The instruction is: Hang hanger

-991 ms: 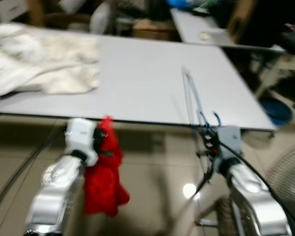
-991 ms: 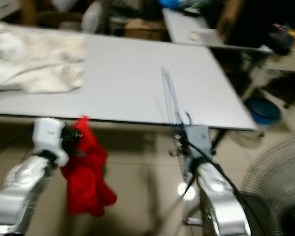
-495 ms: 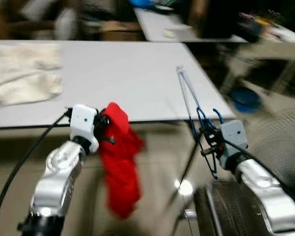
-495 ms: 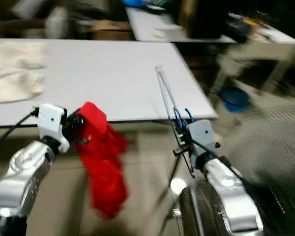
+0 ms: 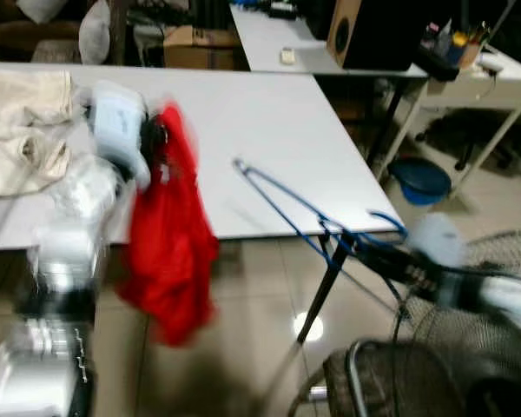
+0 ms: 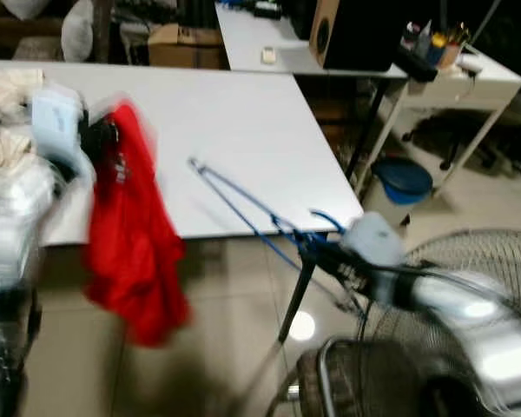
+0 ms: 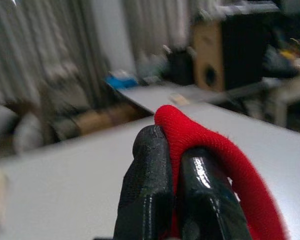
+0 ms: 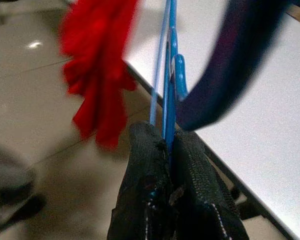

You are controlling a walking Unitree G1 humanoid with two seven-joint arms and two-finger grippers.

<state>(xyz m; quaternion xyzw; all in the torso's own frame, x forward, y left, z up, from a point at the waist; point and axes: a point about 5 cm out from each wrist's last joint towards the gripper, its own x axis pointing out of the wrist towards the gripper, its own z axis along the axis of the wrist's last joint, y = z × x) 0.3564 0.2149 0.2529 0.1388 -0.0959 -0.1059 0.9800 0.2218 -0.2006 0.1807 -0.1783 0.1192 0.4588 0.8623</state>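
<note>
Both arms are swinging up from where they were a moment ago: the left hand (image 5: 156, 139) is now riding high over the white surface (image 5: 269, 148) instead of hanging below its front edge, and the red garment (image 5: 169, 243) is dangling from it with its lower half draped past that edge. The whole view is also shifting, so the robot itself is turning and shifting the blue bin (image 5: 421, 180) and the wire fan guard (image 5: 399, 382) within sight.

The left hand's fingers (image 7: 145, 195) are pinching a fold of the red cloth tightly between them. The right hand (image 8: 170, 165) is closing narrowly on the thin blue wire hanger (image 5: 286, 204), held low and to the right, just off the surface's corner, with the hanger's long end reaching out over the surface toward the garment and its hook curling back by the wrist.

What worries me from here is the speed. Everything is blurring, and the hanger is being gripped by only a sliver of wire, so a quick swing could twist it in the fingers or knock its tip against the surface. The loose garment could also be snagging on that tip, and no rail for hanging is showing yet.
</note>
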